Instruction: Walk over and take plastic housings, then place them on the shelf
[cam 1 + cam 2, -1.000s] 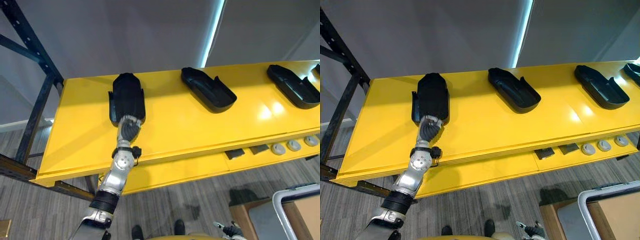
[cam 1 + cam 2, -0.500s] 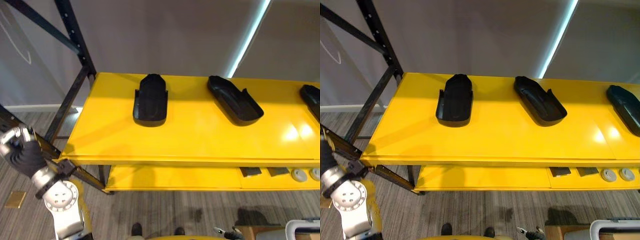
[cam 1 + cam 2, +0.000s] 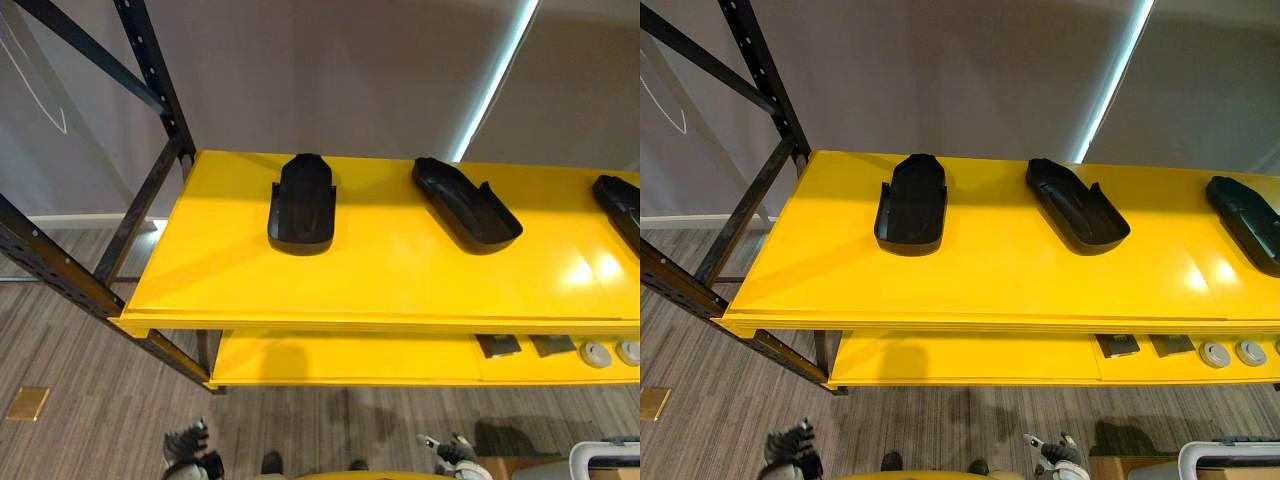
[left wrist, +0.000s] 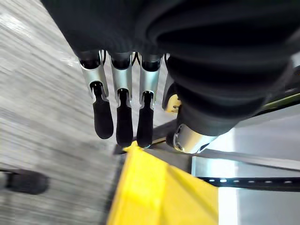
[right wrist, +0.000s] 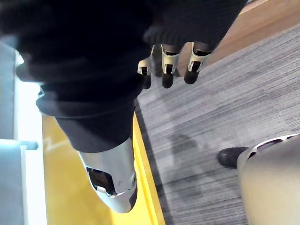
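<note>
Left hand (image 4: 123, 108) hangs low at my side with its fingers straight and relaxed, nothing in it. Right hand (image 5: 168, 65) is also low, fingers loose, empty too. In the left wrist view a yellow corner of the shelf (image 3: 380, 290) sits close past my fingertips.

Three black plastic housings are on the top deck, well apart from each other. The left housing (image 3: 302, 205) lies roughly straight, toward the back. The middle housing (image 3: 467, 203) lies at an angle. The right housing (image 3: 622, 205) is cut by the view's edge. Below, the lower shelf (image 3: 340, 358) has grey discs (image 3: 597, 353) and dark squares (image 3: 497, 345) toward the right. A black rack upright (image 3: 150, 80) stands at the left end.

My read is that these three are placed and the next job is fetching another.

Risks:
- As I turn away, the left arm could clip the shelf corner or the upright, since the hand is close to them.
- On the next placement, a reach between parked housings could nudge one out of place.
- A drop near the front edge could let a housing slide off.
</note>
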Robot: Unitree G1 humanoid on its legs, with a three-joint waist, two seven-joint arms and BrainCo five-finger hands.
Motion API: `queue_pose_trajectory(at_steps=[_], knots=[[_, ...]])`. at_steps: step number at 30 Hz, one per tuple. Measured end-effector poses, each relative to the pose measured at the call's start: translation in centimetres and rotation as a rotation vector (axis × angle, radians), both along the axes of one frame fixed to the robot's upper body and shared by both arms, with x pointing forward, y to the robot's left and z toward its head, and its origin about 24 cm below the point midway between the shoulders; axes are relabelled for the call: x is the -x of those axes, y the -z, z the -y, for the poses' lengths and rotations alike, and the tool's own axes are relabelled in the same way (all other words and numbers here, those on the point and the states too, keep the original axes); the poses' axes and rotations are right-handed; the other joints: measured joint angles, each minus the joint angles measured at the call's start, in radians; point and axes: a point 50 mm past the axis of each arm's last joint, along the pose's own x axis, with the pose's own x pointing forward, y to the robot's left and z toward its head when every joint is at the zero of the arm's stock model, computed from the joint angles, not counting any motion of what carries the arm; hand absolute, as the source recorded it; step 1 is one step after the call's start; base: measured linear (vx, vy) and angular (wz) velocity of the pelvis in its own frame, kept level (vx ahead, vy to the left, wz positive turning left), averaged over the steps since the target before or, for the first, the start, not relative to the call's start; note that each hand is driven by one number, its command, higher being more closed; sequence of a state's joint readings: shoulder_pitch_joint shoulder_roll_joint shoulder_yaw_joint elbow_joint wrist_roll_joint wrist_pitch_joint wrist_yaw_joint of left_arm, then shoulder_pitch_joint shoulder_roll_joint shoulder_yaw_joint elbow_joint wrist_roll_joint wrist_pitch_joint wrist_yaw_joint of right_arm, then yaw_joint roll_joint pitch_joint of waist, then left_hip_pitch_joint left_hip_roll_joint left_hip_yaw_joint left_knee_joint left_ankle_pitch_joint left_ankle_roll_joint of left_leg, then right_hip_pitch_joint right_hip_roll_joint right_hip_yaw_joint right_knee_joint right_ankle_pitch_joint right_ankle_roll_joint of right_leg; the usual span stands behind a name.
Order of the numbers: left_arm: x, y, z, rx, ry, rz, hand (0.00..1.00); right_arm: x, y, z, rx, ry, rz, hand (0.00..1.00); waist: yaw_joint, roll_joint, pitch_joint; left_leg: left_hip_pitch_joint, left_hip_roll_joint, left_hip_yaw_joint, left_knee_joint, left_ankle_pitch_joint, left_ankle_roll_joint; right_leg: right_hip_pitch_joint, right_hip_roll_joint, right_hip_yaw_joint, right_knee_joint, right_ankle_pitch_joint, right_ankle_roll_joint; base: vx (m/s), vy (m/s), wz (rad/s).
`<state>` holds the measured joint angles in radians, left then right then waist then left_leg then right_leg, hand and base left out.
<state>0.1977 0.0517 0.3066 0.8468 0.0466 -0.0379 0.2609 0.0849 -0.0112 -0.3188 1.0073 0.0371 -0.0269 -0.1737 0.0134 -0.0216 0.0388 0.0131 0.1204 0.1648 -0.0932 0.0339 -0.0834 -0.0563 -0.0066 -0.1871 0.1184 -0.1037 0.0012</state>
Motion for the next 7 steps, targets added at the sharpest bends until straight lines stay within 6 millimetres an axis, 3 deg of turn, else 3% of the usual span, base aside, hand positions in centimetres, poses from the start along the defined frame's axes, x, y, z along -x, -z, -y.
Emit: queue_pose_trajectory(at_steps=[4, 7], knots=[[-1.6, 0.2, 0.9, 0.024, 0.065, 0.003, 0.0, -1.3, -0.4, 0.5, 0.016, -0.008, 0.033, 0.0, -0.004, 0.025, 0.015, 0.002, -0.001, 0.002, 0.0, 0.0, 0.0, 0.0, 0.0, 0.002, -0.001, 0.001, -0.001, 0.03, 0.0, -0.02], [-2.0, 0.2, 1.1, 0.023, 0.097, 0.0, 0.0, -1.8, -0.5, 0.7, 0.018, 0.01, 0.042, 0.0, -0.005, 0.03, 0.014, 0.005, 0.0, 0.004, 0.0, 0.0, 0.0, 0.003, 0.002, 0.004, -0.003, 0.001, -0.001, 0.01, 0.0, -0.01]])
